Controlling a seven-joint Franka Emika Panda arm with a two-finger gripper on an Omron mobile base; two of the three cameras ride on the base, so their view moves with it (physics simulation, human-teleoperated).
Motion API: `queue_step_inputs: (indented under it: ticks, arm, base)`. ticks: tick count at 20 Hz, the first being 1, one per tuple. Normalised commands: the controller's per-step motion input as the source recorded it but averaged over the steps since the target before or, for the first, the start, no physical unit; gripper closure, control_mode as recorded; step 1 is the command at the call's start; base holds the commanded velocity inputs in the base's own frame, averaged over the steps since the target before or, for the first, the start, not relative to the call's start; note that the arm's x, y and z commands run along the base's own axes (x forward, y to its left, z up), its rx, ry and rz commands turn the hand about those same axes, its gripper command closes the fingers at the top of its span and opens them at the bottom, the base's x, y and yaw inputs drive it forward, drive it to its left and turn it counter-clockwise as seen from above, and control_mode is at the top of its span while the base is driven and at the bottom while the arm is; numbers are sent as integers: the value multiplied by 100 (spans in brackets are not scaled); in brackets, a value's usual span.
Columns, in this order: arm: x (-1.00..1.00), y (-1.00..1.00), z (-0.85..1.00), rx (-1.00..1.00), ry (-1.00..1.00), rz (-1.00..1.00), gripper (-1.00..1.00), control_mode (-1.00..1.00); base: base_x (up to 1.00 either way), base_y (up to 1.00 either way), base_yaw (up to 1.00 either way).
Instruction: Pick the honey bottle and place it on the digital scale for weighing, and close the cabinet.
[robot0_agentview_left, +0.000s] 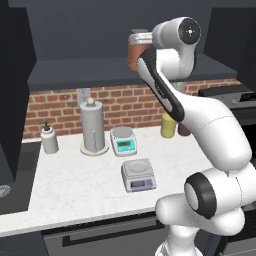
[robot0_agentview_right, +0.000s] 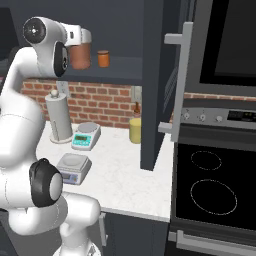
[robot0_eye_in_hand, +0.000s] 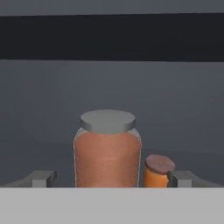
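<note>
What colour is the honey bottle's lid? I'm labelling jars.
Grey, on the reddish-brown honey bottle; clearest in the hand view.

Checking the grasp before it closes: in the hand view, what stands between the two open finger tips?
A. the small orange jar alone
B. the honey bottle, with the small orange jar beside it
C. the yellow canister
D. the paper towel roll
B: the honey bottle stands centred between the open gripper, with the small orange jar beside it.
</note>
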Motion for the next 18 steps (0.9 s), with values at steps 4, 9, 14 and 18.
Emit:
queue_step_inputs:
  ticks: [4, 9, 14, 18]
  arm:
    - [22, 3, 0, 0, 0, 0, -100, -100]
    - [20, 6, 0, 0, 0, 0, -100, -100]
    - [19, 10, 0, 0, 0, 0, -100, -100]
    - [23, 10, 0, 0, 0, 0, -100, -100]
  base:
    - [0, 0, 0]
    - [0, 0, 0]
    - [0, 0, 0]
    - [0, 0, 0]
